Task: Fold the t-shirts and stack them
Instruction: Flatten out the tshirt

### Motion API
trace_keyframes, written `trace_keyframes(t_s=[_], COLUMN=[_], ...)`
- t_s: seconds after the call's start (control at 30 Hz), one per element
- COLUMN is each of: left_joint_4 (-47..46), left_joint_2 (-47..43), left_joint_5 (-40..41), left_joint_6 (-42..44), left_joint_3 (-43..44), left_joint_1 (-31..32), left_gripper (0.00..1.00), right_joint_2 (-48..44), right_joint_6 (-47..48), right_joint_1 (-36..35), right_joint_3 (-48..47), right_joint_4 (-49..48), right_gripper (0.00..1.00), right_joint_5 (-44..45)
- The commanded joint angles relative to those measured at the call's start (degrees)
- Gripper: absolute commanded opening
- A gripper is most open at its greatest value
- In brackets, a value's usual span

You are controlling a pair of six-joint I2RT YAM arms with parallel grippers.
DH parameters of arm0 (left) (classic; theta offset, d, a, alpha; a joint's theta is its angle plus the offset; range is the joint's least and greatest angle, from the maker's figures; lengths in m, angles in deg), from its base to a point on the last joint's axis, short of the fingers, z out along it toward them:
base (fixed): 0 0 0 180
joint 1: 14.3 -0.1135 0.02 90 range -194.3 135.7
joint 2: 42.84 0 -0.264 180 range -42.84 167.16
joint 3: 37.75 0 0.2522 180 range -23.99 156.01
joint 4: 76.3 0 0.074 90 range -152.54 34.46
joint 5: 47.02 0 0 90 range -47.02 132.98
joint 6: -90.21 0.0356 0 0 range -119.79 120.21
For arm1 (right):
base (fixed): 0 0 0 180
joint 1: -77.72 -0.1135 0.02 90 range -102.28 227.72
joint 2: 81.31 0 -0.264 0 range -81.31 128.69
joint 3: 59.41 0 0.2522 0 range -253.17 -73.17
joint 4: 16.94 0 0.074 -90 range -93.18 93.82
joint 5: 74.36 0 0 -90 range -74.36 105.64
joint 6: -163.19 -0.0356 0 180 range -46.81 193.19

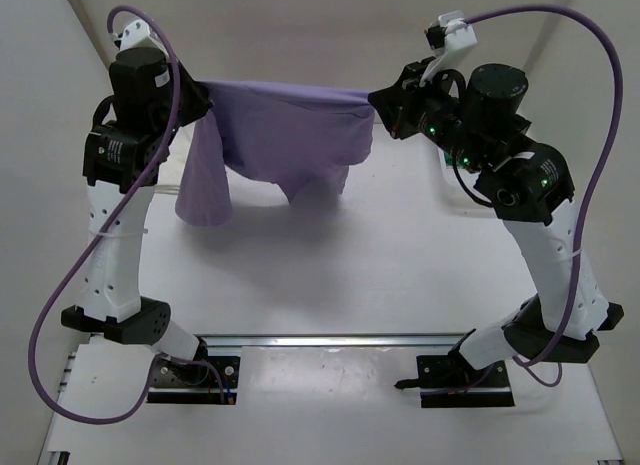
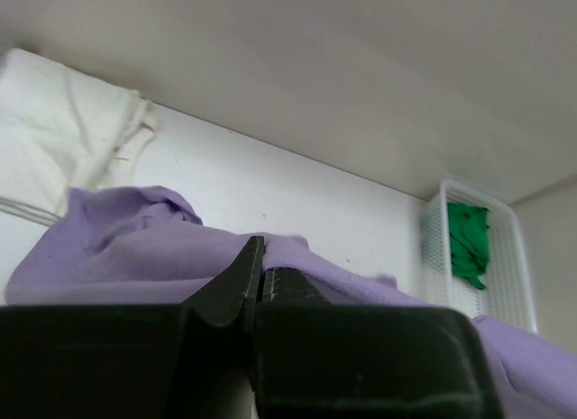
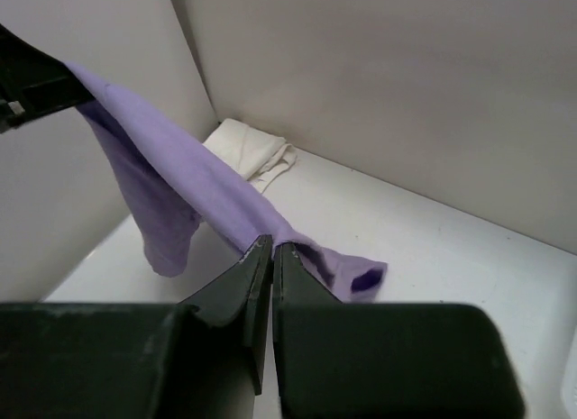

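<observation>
Holding purple shirt (image 1: 285, 135) upper centre of overhead frame, long axis left-to-right; left gripper (image 1: 197, 93), right gripper (image 1: 377, 100) each pinching one end, cloth sagging between. I judge neither arm nearer; lowering flat next.

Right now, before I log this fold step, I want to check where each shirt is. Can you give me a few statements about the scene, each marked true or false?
1. The left gripper and the right gripper are both shut on the purple shirt. True.
2. The purple shirt lies flat on the table. False: it hangs in the air, stretched between the two grippers, with one part drooping low.
3. The green shirt is in the basket. True.
4. The cream shirt is in the basket too. False: it lies on the table by the back wall, apart from the basket.
</observation>
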Motion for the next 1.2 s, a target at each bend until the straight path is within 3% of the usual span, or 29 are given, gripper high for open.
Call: trace_keyframes(t_s=[0.0, 0.1, 0.17, 0.33, 0.43, 0.6, 0.77, 0.87, 0.9, 0.93, 0.97, 1.0, 1.03, 1.1, 1.13, 1.17], left_joint_4=[1.1, -1.1, -1.6, -1.9, -0.7, 0.9, 0.6, 2.3, 2.4, 3.1, 3.8, 3.9, 4.0, 3.7, 3.2, 3.5], left_joint_2=[-2.8, -2.6, -0.4, 8.7, 12.4, 5.9, -1.9, -8.3, -10.8, -12.3, -13.0, -13.2, -13.0, -11.5, -10.8, -10.0], left_joint_5=[12.8, 12.2, 9.9, -1.4, 0.3, 1.6, -3.6, -0.9, -0.1, 2.2, 3.7, 4.1, 5.1, 7.7, 8.1, 9.1], left_joint_6=[4.1, 6.9, 7.0, 6.0, 5.6, 3.4, 0.9, 0.8, 1.2, 1.3, 1.3, 1.7, 2.0, 2.9, 3.4, 3.7], left_joint_3=[1.4, -1.4, -3.6, -8.7, -6.1, -7.8, -9.3, -10.7, -10.8, -10.8, -9.0, -6.6, -4.0, 0.3, 2.3, 3.3], left_joint_1=[1.4, 2.9, 2.2, -2.8, -0.5, 5.3, 7.2, 9.1, 9.5, 10.5, 11.0, 11.4, 12.4, 13.4, 13.6, 14.2], left_gripper=[0.00, 0.00, 0.00, 0.00, 0.00, 0.00, 0.00, 0.00, 0.00, 0.00, 0.00, 0.00, 0.00, 0.00, 0.00, 0.00], right_joint_2=[-3.9, -3.0, -0.2, 12.8, 15.5, 9.9, 4.3, 3.2, 3.6, 4.5, 5.1, 5.4, 5.8, 4.4, 4.6, 4.6], right_joint_6=[4.0, 1.8, -0.9, -3.7, -6.0, -4.1, 0.4, 3.9, 5.4, 11.1, 21.7, 29.4, 48.4, 79.1, 82.2, 77.8], right_joint_1=[-0.9, 6.1, 12.1, 23.1, 24.5, 20.9, 6.3, -13.9, -18.7, -29.3, -38.9, -42.9, -47.8, -51.7, -51.6, -50.2], right_joint_3=[0.0, 1.9, 4.6, 6.9, 4.7, 2.6, -1.9, -6.7, -11.3, -13.8, -14.6, -13.4, -9.3, -2.1, -1.2, -3.2], right_joint_4=[-2.5, -3.6, -3.9, -5.2, -4.3, -2.4, 2.7, 6.7, 7.4, 5.6, -1.9, -18.0, -29.0, -69.0, -73.4, -68.4], right_gripper=[0.00, 0.01, 0.00, 0.00, 0.00, 0.00, 0.00, 0.00, 0.00, 0.00, 0.00, 0.01, 0.00, 0.00, 0.01, 0.00], right_joint_5=[10.5, 5.4, -3.2, -13.0, -18.0, -11.9, 8.1, 26.8, 37.5, 49.4, 55.4, 65.5, 70.5, 70.3, 69.4, 68.5])
